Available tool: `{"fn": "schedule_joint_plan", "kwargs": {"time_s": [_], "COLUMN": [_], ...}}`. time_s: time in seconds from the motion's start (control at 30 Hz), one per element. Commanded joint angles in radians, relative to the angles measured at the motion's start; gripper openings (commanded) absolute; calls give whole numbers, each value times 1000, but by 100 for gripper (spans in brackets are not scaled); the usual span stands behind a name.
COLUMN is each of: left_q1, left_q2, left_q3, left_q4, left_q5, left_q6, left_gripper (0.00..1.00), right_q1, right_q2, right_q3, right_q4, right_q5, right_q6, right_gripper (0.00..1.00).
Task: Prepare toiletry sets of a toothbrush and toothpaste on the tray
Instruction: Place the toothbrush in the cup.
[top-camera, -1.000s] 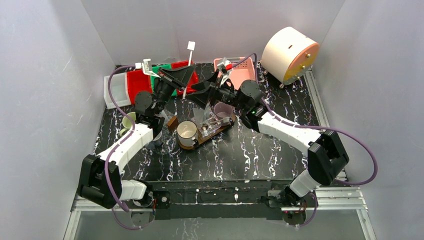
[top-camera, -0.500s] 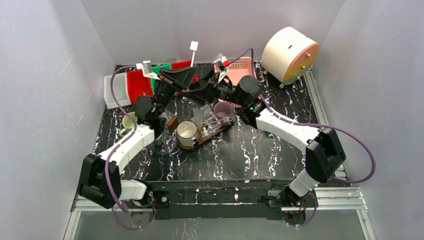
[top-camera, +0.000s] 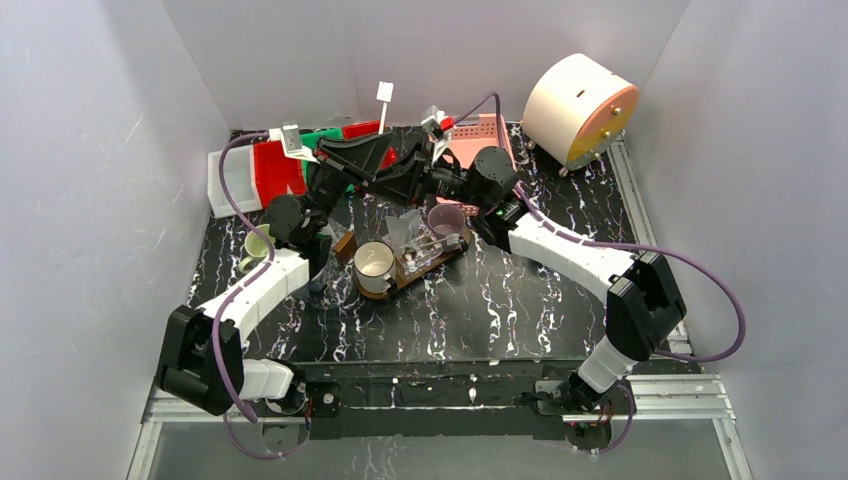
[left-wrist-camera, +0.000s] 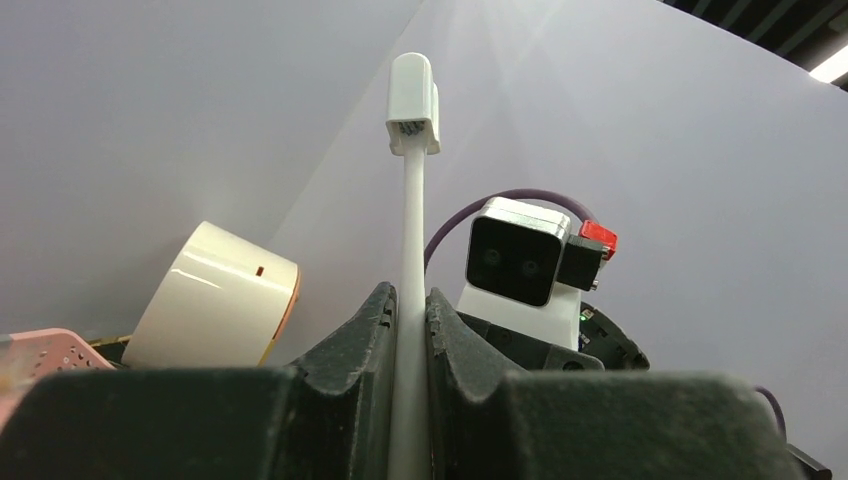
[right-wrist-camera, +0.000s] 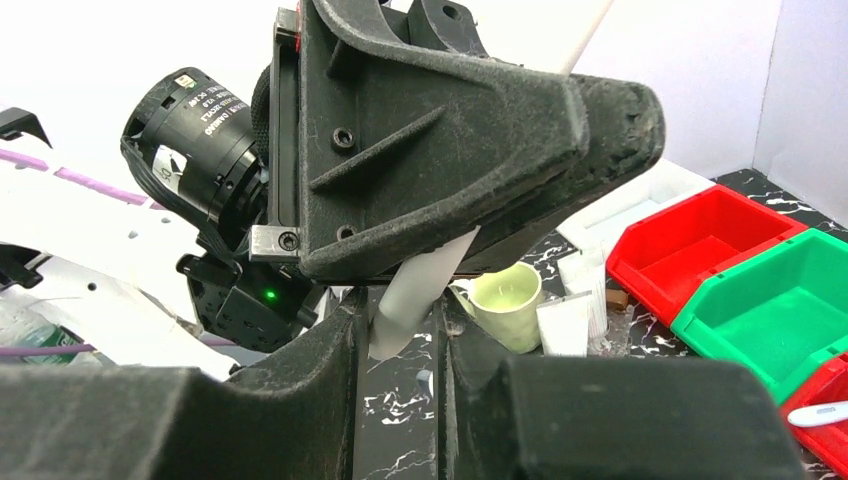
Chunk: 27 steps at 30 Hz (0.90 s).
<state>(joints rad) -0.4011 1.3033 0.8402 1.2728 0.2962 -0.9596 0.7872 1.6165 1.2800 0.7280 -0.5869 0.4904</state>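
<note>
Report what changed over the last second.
The right gripper swung left to the left gripper and narrowed its jaws around the lower end of the toothbrush; whether it grips yet is unclear. The left gripper stayed shut on the upright toothbrush. The tray and the cream mug on it did not move.

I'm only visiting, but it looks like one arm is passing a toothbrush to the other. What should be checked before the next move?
1. Left fingers clamped on the toothbrush: ok.
2. Toothbrush upright, head uppermost: ok.
3. Lower end of its handle sits between the right fingers: ok.
4. Right fingers tight on the handle before the left ones let go: cannot tell.
5. White mug upright on the tray, ready to take it: ok.
</note>
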Motion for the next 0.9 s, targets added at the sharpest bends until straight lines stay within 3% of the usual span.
{"fn": "schedule_joint_plan", "kwargs": {"time_s": [0.0, 0.13, 0.37, 0.67, 0.87], "left_q1": [-15, -13, -13, -12, -12], "left_q2": [-43, -68, -104, -163, -189], "left_q3": [-26, -47, -37, 36, 74], "left_q4": [17, 7, -103, -367, -500], "left_q5": [16, 1, -4, -21, -29], "left_q6": [-11, 30, 102, 244, 327], "left_gripper": [0, 1, 18, 32, 28], "right_q1": [-2, -6, -9, -9, -9], "right_q2": [-26, -43, -41, -28, -13], "right_q3": [13, 4, 19, 62, 82], "right_q4": [-33, -83, -170, -291, -335], "right_q5": [29, 27, 3, -21, -35], "right_q6": [-127, -170, -240, -314, -329], "right_gripper": [1, 1, 1, 1, 1]}}
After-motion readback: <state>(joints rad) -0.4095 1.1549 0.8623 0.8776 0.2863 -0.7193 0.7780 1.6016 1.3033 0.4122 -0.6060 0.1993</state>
